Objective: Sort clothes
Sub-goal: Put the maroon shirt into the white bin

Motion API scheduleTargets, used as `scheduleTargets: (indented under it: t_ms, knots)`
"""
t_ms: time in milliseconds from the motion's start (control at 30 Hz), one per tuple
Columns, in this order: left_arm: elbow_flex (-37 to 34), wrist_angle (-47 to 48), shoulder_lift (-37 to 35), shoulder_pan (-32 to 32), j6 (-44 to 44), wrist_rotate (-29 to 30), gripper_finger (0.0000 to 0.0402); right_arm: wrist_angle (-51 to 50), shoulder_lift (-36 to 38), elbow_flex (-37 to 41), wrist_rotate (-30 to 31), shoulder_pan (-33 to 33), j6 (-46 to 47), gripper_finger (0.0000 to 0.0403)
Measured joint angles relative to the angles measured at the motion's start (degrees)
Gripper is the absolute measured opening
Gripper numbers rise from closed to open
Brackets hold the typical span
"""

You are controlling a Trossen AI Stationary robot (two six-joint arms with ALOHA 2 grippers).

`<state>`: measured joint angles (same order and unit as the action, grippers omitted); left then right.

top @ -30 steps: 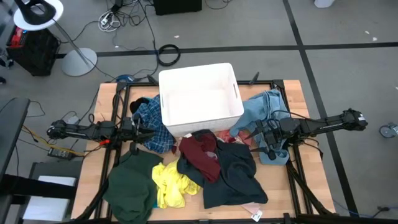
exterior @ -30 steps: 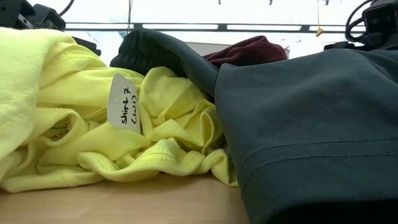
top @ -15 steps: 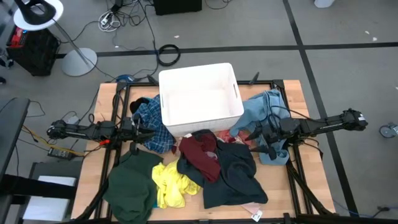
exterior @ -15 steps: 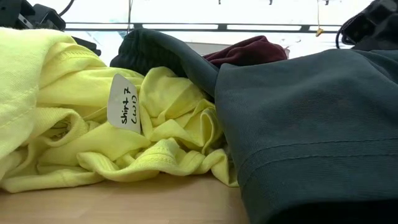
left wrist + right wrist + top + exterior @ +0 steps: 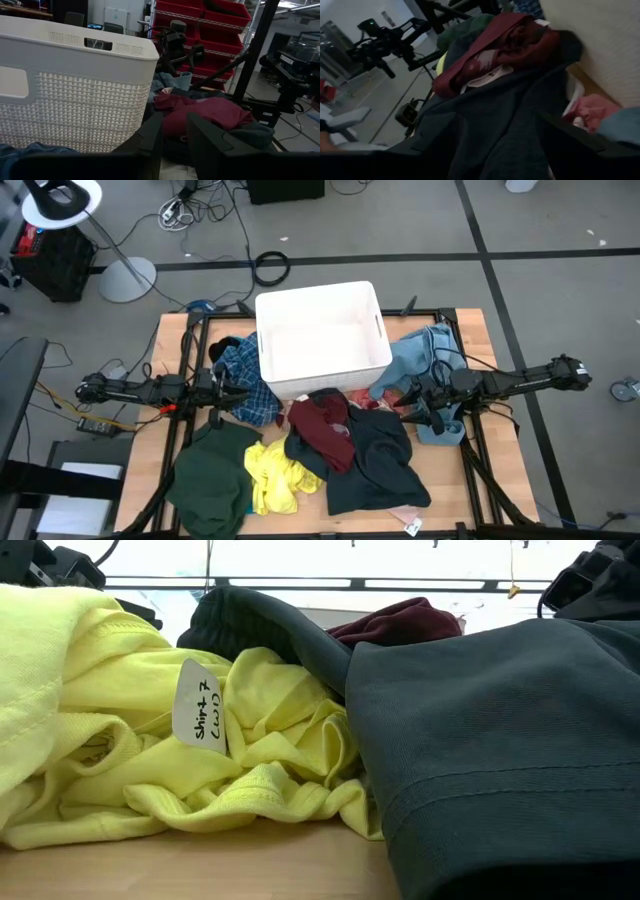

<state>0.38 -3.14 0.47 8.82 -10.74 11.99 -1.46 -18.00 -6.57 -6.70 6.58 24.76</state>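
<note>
The clothes lie heaped on the wooden table around a white bin [image 5: 315, 288]. Blue plaid [image 5: 245, 375] lies left of the bin and light blue denim [image 5: 420, 352] right of it. Maroon [image 5: 325, 425], pink [image 5: 365, 398], dark navy [image 5: 378, 462], yellow [image 5: 275, 478] and dark green [image 5: 210, 480] pieces lie on its near side. My left gripper [image 5: 245, 393] hovers level over the plaid piece's near edge, open, pointing at the maroon garment [image 5: 210, 110]. My right gripper [image 5: 400, 395] hovers by the denim, open, pointing left over the navy garment [image 5: 500, 125]. Neither holds anything.
The bin stands at the table's far middle, between the two grippers, and its perforated wall [image 5: 75, 100] is close beside my left gripper. A paper tag [image 5: 198, 705] sits on the yellow shirt. Bare wood [image 5: 475, 340] shows at the table's right edge.
My right gripper has rolled about the line it points along while staying in place and staying open. The clothes have not moved.
</note>
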Motion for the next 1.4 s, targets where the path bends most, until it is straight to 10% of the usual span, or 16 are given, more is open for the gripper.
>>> scheduleTargets:
  t_ms: [533,967,1400]
  knots:
    - [-0.02,-0.06,0.0,0.0,0.0,0.0,0.009,-26.36,-6.88,-24.72,9.92,-0.71,-8.73,0.0249]
    - [-0.02,-0.09,0.0,0.01,0.0,-0.01,0.009,-50.6,-30.58,-51.31,15.5,1.6,-15.04,0.0232]
    - [-0.01,-0.06,0.0,0.01,-0.02,-0.01,0.009,-53.09,-56.28,-67.12,20.25,9.14,-21.57,0.023]
